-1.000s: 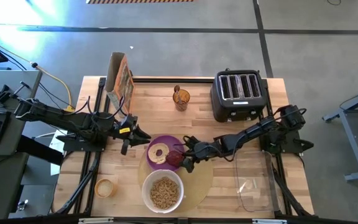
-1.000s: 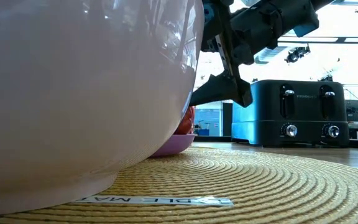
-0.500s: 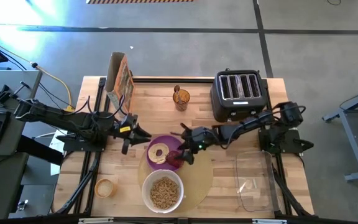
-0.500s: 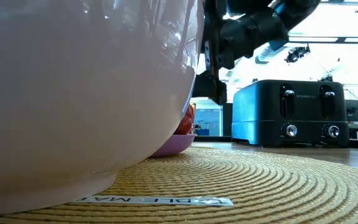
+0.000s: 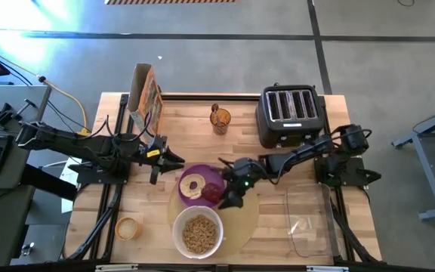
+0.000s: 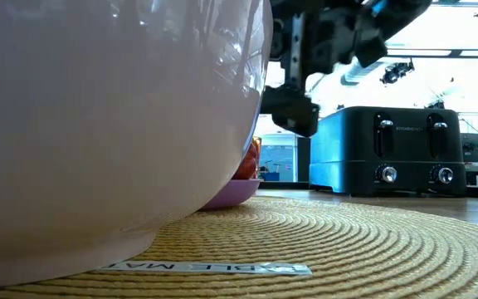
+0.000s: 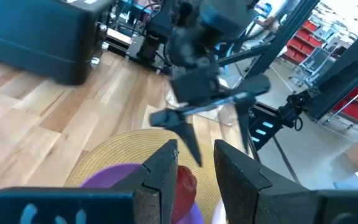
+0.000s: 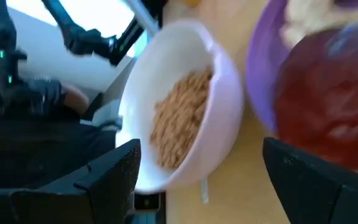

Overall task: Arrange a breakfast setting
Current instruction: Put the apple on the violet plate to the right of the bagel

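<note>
A white bowl [image 5: 197, 233] of brown cereal [image 5: 198, 234] sits on the near part of the round tan mat [image 5: 240, 223]. A small purple plate [image 5: 202, 175] on the mat's far left part holds a bagel [image 5: 194, 186] and a red apple [image 5: 212, 193]. My right gripper [image 5: 226, 183] hovers open and empty just right of and above the apple. Its wrist view shows its fingers wide apart [image 8: 207, 180] over the bowl [image 8: 185, 118] and the apple [image 8: 328, 112]. My left gripper [image 5: 172, 159] waits left of the plate with a narrow gap between its fingers [image 7: 197, 165]. A spoon stands in the amber cup.
A black four-slot toaster [image 5: 289, 115] stands at the far right. A cereal box [image 5: 145, 94] stands at the far left, with an amber cup [image 5: 220, 119] between them. A clear container [image 5: 308, 225] lies near right, and a small round jar [image 5: 127, 227] near left.
My right gripper has risen above the apple and turned about its wrist, staying open. The apple, the bagel and the plate have stayed in place.
</note>
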Robot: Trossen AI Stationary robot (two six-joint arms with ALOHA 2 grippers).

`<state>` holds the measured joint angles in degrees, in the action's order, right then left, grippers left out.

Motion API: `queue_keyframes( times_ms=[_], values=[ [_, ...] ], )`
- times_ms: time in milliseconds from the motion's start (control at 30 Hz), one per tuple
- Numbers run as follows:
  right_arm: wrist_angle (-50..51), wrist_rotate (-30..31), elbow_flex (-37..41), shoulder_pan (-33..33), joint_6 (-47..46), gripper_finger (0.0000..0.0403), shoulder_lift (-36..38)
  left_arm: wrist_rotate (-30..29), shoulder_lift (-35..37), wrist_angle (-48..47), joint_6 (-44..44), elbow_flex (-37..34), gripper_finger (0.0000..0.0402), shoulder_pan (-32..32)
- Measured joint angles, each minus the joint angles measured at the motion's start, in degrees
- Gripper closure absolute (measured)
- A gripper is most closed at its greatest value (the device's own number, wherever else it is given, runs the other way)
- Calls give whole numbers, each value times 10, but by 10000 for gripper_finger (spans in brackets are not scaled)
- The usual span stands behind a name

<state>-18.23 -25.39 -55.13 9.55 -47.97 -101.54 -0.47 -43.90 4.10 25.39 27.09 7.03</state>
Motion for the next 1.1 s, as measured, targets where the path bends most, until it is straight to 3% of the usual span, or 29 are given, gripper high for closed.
queue_keyframes(
  times_ms=[200,400,1100],
  values=[
    [4,31,0,29,-10,86,0,-2,0,0,14,0,307,-7],
    [45,103,0,37,-11,86,0,-2,0,0,21,0,307,-7],
    [47,187,0,30,-43,86,0,-2,0,0,19,0,307,-7]
  ],
)
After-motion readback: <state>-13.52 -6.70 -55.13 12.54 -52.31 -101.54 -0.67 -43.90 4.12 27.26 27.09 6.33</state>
